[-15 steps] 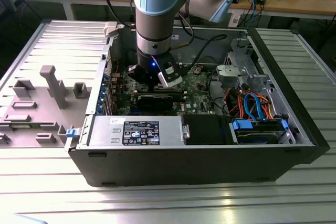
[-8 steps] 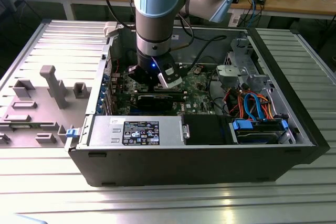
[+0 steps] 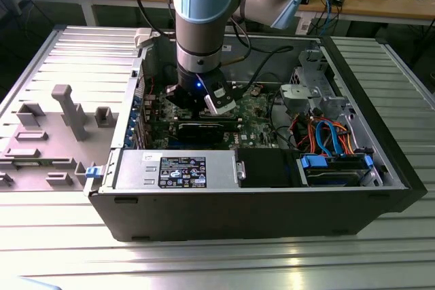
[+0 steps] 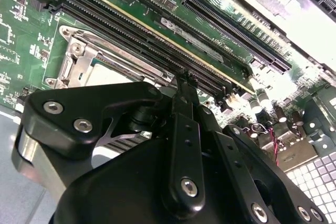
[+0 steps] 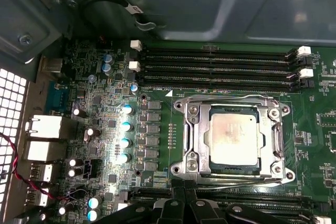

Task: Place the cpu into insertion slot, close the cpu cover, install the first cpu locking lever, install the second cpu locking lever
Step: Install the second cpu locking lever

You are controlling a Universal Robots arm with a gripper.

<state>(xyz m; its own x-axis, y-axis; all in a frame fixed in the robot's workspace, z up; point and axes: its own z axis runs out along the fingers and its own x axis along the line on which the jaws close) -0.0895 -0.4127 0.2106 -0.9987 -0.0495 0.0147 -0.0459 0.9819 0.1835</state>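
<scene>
The cpu (image 5: 234,139), a dull silver square, lies flat in the insertion slot (image 5: 181,174) on the green board. The cpu cover (image 5: 195,129) is folded down around it, with the chip showing through its window. One thin wire lever (image 5: 231,97) runs along the socket edge nearest the memory slots. A second lever (image 5: 239,183) lies along the opposite edge. My gripper (image 5: 184,195) hovers just outside that opposite edge, fingers together and nothing visibly between them. In the second wrist view the gripper (image 4: 182,85) sits beside the socket, with the cpu (image 4: 107,74) partly hidden behind its black body. In the exterior view the gripper (image 3: 204,108) is low inside the open computer case.
Long black memory slots (image 5: 215,64) lie next to the socket. A black card (image 3: 204,129), the power supply (image 3: 177,168) and a drive bay with coloured cables (image 3: 326,137) crowd the case. Case walls (image 3: 380,134) surround the arm. Grey fixtures (image 3: 68,110) stand at the exterior view's left.
</scene>
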